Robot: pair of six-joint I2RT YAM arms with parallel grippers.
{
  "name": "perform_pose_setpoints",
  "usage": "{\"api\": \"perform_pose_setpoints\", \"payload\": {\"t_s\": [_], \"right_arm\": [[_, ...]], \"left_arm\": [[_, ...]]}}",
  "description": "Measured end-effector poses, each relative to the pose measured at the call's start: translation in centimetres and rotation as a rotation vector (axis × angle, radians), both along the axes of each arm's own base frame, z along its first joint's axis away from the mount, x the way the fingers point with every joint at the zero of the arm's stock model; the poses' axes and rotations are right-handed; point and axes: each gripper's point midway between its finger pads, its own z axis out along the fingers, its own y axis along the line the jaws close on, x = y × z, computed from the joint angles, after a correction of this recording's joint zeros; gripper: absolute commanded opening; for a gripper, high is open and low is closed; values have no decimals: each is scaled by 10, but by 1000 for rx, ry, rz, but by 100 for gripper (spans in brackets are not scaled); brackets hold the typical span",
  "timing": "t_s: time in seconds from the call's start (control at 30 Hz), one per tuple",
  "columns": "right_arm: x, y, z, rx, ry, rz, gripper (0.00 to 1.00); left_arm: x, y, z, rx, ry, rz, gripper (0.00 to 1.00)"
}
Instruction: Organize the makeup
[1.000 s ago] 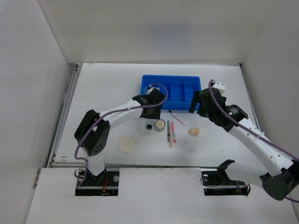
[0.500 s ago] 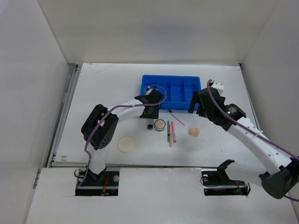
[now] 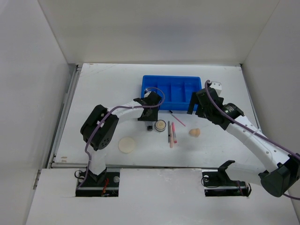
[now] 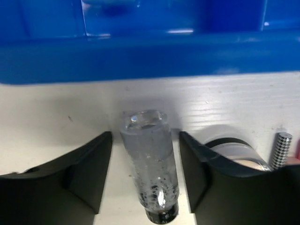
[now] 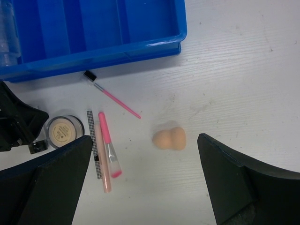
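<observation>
A clear tube (image 4: 147, 159) with a dark cap at its near end lies on the table just before the blue tray (image 4: 140, 61). My left gripper (image 4: 145, 140) is open around it, with a gap on each side. In the top view the left gripper (image 3: 149, 115) covers the tube, and a small black piece (image 3: 150, 127) shows at its near side. The round beige compact (image 3: 160, 125), the pencils (image 3: 170, 134), a thin pink brush (image 3: 178, 119) and the cream puff (image 3: 126, 144) lie nearby. My right gripper (image 5: 145, 140) is open and empty above the peach sponge (image 5: 169, 138).
The blue divided tray (image 3: 187, 80) stands at the back middle, with a clear item (image 5: 5, 42) in its left compartment. White walls enclose the table on three sides. The right gripper (image 3: 194, 105) hangs by the tray's right front corner.
My left gripper has shifted slightly toward the near side, over the tube. My right gripper has hardly moved. The makeup on the table has not moved.
</observation>
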Motion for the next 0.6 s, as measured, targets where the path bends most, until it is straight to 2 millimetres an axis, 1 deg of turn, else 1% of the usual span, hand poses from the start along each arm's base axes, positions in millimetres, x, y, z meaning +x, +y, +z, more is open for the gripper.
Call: {"api": "perform_pose_setpoints", "payload": {"t_s": [0.03,0.07,0.17,0.2,0.23,0.3,0.37,0.43,0.5,0.53,0.6], "right_arm": [[0,0,0,0,0,1,100],[0,0,0,1,0,1,100],[0,1,0,3,1,3,100],[0,1,0,3,1,3,100],[0,1,0,3,1,3,100],[0,1,0,3,2,3,100],[0,1,0,3,1,3,100],[0,1,0,3,1,3,100],[0,1,0,4,0,3,100],[0,1,0,4,-1,3,100],[1,1,1,6,-3,3,100]], "left_arm": [[0,0,1,-4,-5,5,44],[-1,1,0,-7,-3,5,33],[-2,1,0,-11,-6,9,14],[-2,1,1,-14,-6,12,3],[-3,1,2,-16,-3,12,0],[-8,5,3,-2,13,11,0],[-15,10,13,13,19,5,0],[-19,15,34,16,2,-8,0],[-16,14,68,6,-40,-26,0],[-8,9,88,-8,-76,-37,0],[15,-3,129,-45,-160,-54,0]]}}
